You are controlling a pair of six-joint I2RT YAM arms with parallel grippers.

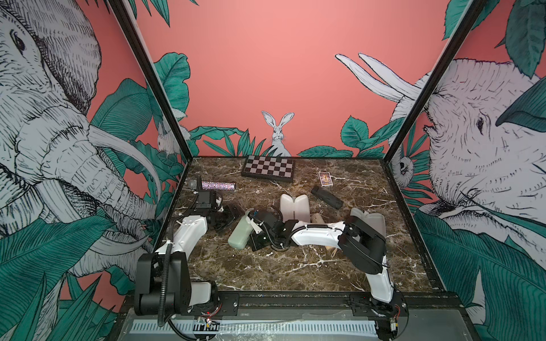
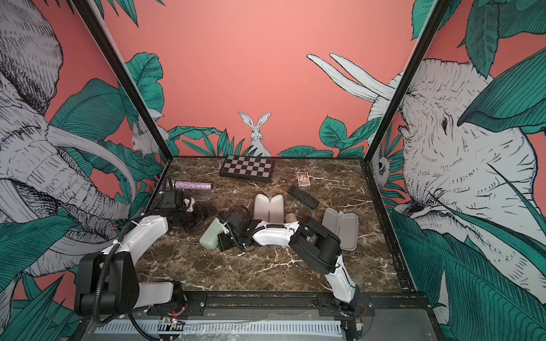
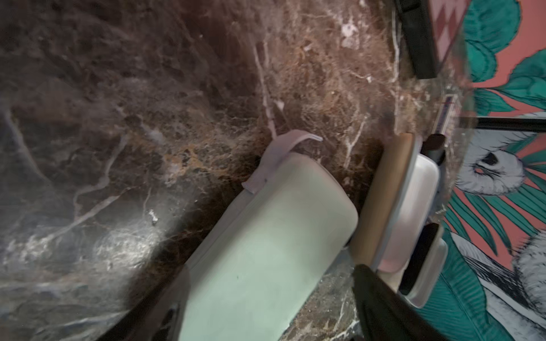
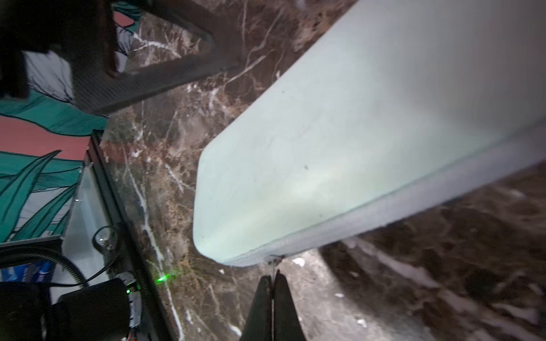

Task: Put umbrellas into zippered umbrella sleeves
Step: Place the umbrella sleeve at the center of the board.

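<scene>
The left pincer [image 3: 269, 276] is sitting released around the closed mint-green clamshell sleeve [image 4: 354, 133], so the right pincer [image 4: 273, 280], clenching its zipper pull [image 4: 273, 262], is probably risking dragging it unbraced.

Mint green sleeve [image 4: 354, 133] just beside right claw [image 4: 273, 279]: grey edge band. Claw fingers black. Table [image 1: 295, 271] under claw: dark brown marble, white veins. Beyond claw: cream sleeve [image 1: 294, 206]; black umbrella [image 1: 326, 197]; checkered board [image 1: 269, 168], dark and pale squares. Walls [image 1: 295, 73]: coral, teal leaves.

L arm [image 1: 189, 233] jaws wide apart; R arm [image 1: 319, 236] jaws pinched shut.
</scene>
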